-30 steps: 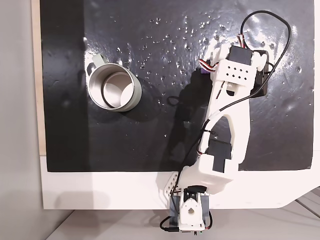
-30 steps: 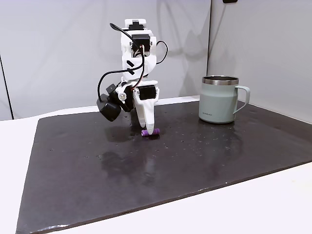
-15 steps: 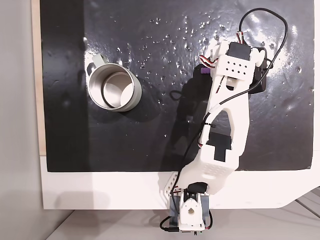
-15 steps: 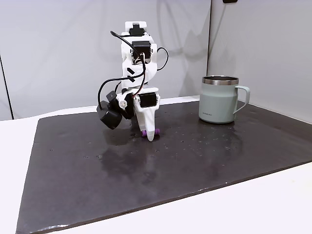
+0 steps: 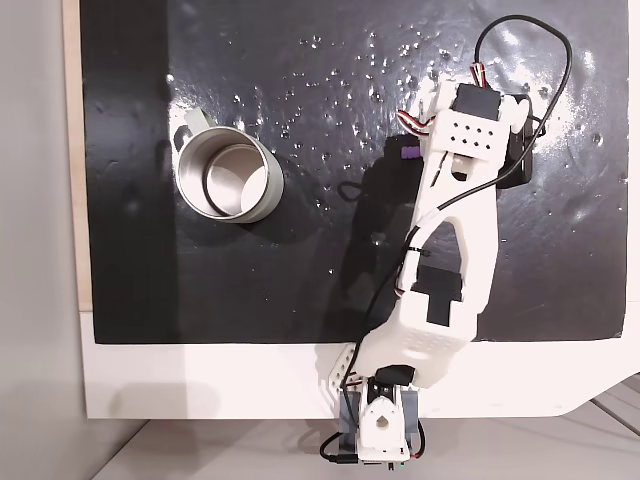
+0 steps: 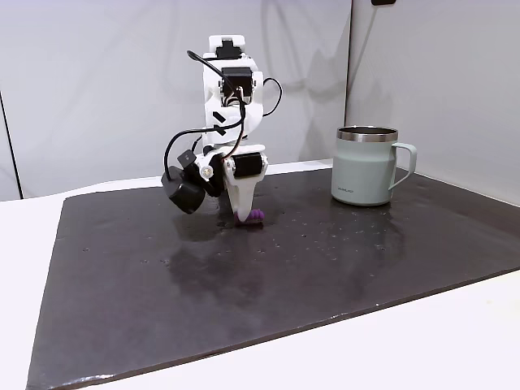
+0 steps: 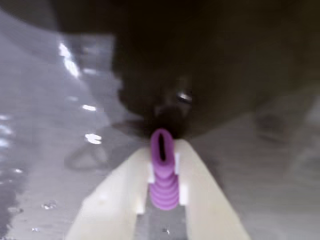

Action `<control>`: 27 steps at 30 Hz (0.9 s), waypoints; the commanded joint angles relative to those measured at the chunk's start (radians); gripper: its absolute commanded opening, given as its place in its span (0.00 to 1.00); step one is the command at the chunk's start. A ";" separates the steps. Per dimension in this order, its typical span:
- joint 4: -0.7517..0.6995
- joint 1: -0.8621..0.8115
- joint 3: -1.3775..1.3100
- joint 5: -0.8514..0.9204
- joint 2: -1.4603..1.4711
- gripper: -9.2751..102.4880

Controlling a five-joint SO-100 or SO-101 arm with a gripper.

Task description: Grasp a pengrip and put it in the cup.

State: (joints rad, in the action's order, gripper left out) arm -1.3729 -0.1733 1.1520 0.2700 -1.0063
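Pengrip pinched between my fingers, its long axis across them

In the wrist view my fingers [image 7: 162, 192] clamp the purple pengrip [image 7: 163, 175] from both sides, its open end poking out from between the tips, low over the dark surface [image 6: 325, 268]. From above, the cup [image 5: 226, 176] stands well off to the left of them.

The mat [image 6: 341, 268] was a dark, glossy sheet, wet-looking with bright specks. The cup [image 6: 366, 166] had a matt pale grey-green outer wall, and its rim and inside [image 5: 225, 175] were polished metal. The pengrip [image 7: 163, 175] looked like soft purple rubber, ribbed along its length. The gripper [image 7: 162, 200] fingers were matt cream plastic. The table [image 6: 455, 341] was smooth, matt white.
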 commanded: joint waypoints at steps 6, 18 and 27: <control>-0.272 0.018 -0.334 -0.008 -0.163 0.08; -0.321 0.058 -0.215 0.032 -0.644 0.08; -0.321 0.140 -0.179 0.038 -0.738 0.08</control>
State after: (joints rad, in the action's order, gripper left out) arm -1.6904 -0.0736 0.9787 0.2976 -1.6920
